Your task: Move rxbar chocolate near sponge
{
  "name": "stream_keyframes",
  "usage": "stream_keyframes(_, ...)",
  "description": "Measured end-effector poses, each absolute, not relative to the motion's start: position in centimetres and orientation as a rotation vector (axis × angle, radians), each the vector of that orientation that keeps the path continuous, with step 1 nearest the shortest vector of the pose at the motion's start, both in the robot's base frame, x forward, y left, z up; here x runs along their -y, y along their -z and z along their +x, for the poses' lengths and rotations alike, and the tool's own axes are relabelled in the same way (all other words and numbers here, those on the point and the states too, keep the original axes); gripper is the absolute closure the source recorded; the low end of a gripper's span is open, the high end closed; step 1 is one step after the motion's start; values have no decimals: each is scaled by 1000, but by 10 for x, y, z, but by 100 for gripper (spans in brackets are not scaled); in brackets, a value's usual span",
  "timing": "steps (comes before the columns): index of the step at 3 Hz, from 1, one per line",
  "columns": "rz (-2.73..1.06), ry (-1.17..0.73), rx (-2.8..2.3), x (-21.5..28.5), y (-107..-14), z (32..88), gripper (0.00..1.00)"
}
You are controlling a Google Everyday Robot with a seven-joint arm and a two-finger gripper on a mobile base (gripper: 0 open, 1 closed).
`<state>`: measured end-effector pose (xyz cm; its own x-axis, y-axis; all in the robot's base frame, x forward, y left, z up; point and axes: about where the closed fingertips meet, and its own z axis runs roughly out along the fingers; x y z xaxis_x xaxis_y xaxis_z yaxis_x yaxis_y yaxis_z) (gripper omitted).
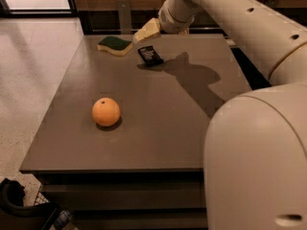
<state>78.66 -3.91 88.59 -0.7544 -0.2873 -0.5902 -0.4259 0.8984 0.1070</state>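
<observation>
The snack bar [150,55] is lying beside the sponge [115,44] at the bench's [158,128] far edge, so placement is being judged done; the end effector [147,31] is hovering above it, and it is open.

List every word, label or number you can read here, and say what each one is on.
rxbar chocolate: pale marks on the black wrapper, too small to read.
sponge, orange, table, and the gripper over the table's far end near the bar: no text shows.
</observation>
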Motion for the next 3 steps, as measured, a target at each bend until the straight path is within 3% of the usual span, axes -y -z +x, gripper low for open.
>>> stream_keyframes(3, -232, -216, -2178, 126, -991, 698, 0)
